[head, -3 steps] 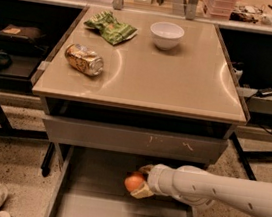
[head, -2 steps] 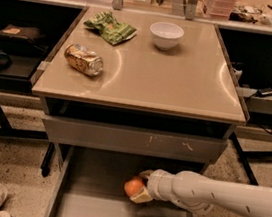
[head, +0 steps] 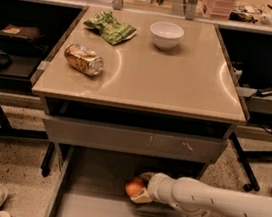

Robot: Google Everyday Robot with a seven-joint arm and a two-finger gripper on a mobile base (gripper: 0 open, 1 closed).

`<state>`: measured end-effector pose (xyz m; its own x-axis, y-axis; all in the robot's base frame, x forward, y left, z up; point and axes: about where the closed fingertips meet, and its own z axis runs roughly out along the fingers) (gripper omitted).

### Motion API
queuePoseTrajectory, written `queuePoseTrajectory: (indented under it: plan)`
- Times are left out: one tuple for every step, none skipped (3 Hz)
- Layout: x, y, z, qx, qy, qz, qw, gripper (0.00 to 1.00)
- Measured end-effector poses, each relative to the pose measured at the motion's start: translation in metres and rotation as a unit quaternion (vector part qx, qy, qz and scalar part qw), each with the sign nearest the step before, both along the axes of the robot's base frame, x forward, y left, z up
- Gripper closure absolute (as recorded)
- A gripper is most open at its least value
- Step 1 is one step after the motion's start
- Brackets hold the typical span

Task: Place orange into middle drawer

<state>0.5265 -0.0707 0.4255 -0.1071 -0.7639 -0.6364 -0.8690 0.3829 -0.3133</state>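
fingers clamping the orange inside the open middle drawer; release pending

fingers [head: 142,199] are clamping the orange [head: 133,188], one showing above the fruit and one below it; the gripper [head: 139,186] is reaching in from the right, low inside the open middle drawer [head: 85,214], toward its back and just under the long grey panel [head: 131,139]; the white arm [head: 223,206] is crossing over the drawer's right wall.

change noted: against the views of a second ago, the gripper is sitting slightly lower in the drawer and the orange is coming down with it, barely shifting sideways; whether the fruit is touching the drawer floor cannot be told. judgement: the carry is looking all but finished; the task is now waiting on the last of the descent, the fingers opening, and the arm pulling clear without nudging the fruit; being round, it is likely to roll on the flat floor if let go from any height.

writing: nothing is reading legibly; the gold-brown can [head: 84,59], lying on its side, is showing a pattern but no brand that can be made out; the green bag [head: 110,26] likewise; the white bowl [head: 166,34] is plain; all three are sitting on the table [head: 180,81]; the panel is carrying pale scratch marks only.
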Motion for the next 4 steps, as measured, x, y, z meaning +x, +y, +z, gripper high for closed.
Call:
queuePoseTrajectory:
  plan:
    - [0.008, -0.001, -0.010, 0.007, -0.011, -0.006, 0.9999, 1.00]
    - [0.011, -0.001, -0.017, -0.010, -0.020, 0.000, 0.9998, 1.00]
    - [0.009, -0.002, -0.023, -0.049, -0.016, 0.016, 0.9985, 1.00]
    - [0.008, -0.001, -0.028, -0.076, -0.009, 0.030, 0.9966, 1.00]
